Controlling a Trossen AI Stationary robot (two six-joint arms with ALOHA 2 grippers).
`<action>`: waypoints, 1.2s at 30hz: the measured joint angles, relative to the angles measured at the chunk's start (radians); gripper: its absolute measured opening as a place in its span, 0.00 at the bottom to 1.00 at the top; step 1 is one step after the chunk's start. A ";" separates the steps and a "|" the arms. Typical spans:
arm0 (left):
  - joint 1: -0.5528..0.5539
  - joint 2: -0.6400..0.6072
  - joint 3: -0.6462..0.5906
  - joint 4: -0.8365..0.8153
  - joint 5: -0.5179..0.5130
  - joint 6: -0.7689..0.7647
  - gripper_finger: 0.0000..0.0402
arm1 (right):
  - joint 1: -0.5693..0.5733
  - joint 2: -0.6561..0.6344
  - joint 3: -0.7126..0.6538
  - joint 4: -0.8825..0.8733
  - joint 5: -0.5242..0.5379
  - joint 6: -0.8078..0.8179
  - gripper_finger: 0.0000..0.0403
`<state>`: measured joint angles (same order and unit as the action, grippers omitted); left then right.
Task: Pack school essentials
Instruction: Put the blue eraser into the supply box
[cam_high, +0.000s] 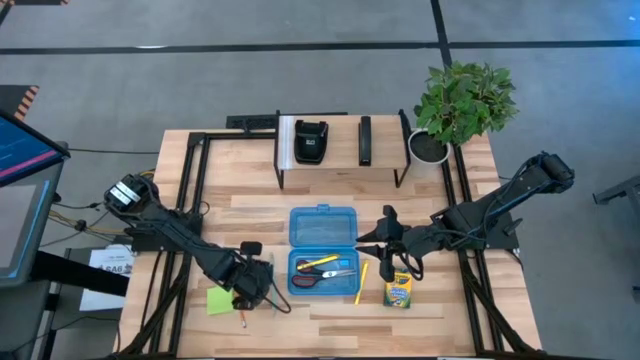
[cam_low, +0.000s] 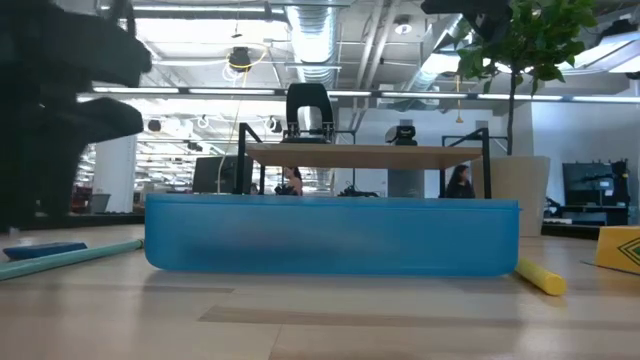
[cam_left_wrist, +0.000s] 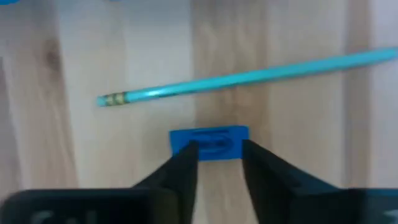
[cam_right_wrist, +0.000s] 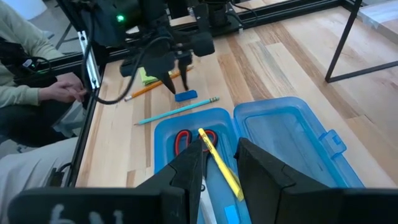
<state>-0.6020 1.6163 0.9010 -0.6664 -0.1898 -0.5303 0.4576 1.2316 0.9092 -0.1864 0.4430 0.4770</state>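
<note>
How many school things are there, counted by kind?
Pencils: 2 (teal pencil, orange pencil)
Markers: 2 (yellow marker in the case, yellow marker beside the case)
Scissors: 1
Eraser: 1
Sticky-note pad: 1
Crayon box: 1
Total: 8

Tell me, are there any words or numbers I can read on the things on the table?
None can be read.
Yellow-green cardboard crayon box: print on its front, too small.
White paper sheet at the table's left edge: dark print, blurred.
Blue rectangular rubber eraser: raised marking on top, too blurred.
</note>
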 joint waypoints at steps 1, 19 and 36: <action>0.005 0.000 -0.005 0.001 -0.005 -0.001 0.33 | 0.000 0.000 0.000 0.000 0.000 0.000 0.30; 0.044 0.100 -0.014 0.057 0.040 -0.005 0.89 | 0.001 0.000 0.000 -0.005 0.000 0.002 0.30; 0.078 0.118 -0.012 0.049 0.147 0.021 0.38 | 0.001 0.000 0.000 -0.009 -0.004 0.004 0.30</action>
<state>-0.5243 1.7344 0.8894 -0.6173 -0.0429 -0.5094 0.4587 1.2320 0.9092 -0.1951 0.4387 0.4812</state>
